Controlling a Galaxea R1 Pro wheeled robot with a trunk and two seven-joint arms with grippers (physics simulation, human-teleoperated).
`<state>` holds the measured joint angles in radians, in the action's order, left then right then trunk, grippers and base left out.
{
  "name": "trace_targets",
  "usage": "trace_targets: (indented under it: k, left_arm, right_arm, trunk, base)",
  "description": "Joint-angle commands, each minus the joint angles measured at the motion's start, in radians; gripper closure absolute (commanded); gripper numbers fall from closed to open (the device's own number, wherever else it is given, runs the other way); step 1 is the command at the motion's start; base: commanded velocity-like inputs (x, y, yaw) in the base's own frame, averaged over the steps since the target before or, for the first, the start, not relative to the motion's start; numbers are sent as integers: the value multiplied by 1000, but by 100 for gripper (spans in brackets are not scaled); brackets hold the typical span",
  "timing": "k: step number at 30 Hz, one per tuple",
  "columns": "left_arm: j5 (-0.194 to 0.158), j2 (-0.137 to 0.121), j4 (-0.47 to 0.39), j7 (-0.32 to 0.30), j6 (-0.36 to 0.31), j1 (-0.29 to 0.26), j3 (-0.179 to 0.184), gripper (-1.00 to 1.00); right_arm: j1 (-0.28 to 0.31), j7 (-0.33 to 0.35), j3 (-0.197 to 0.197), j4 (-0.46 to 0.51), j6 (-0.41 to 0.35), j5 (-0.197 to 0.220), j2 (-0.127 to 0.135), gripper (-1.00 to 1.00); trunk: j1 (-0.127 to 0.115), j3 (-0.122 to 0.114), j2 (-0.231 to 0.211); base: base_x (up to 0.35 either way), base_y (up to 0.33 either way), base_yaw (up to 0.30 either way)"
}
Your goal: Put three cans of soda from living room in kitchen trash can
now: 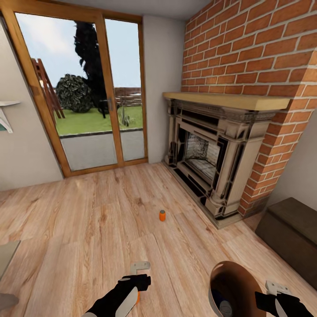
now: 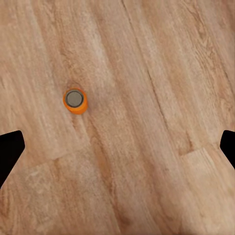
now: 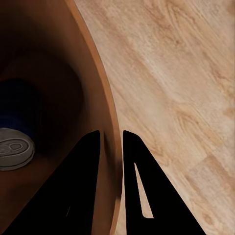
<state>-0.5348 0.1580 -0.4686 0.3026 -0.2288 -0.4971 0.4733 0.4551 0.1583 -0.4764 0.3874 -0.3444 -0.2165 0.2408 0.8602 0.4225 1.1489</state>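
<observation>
One orange can of soda stands upright on the wood floor in front of the fireplace. Another can of soda peeks out just beneath my left gripper. The left wrist view looks straight down on this can's grey top, off to one side of the open left gripper, which hangs above the floor. My right gripper is shut on the rim of the tash can, one finger inside and one outside. The tash can is held at the lower right, with a can lying inside it.
A brick fireplace with a wooden mantel fills the right wall. A dark brown chest stands to its right. Glass patio doors lie straight ahead. A pale furniture edge shows at the far left. Open wood floor spreads between.
</observation>
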Motion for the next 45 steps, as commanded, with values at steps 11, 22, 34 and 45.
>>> trace_targets:
  k: [11, 22, 34, 45]
  left_arm:
    - [3, 0, 2, 0, 0, 0, 1, -100]
    - [5, 0, 4, 0, 1, -1, 1, -100]
    - [5, 0, 4, 0, 2, 0, 1, -100]
    - [4, 0, 4, 0, 3, 0, 1, -100]
  right_arm:
    - [0, 7, -2, 1, 0, 9, -1, 100]
    - [0, 8, -2, 1, 1, 9, 0, 100]
    - [0, 8, -2, 1, 1, 9, 0, 100]
    - [0, 9, -2, 1, 1, 8, 0, 100]
  trunk:
    - [0, -1, 0]
    - [0, -1, 0]
    - [0, -1, 0]
    - [0, -1, 0]
  base:
    - [118, 27, 0]
    - [264, 57, 0]
    - [253, -40, 0]
    - [198, -102, 0]
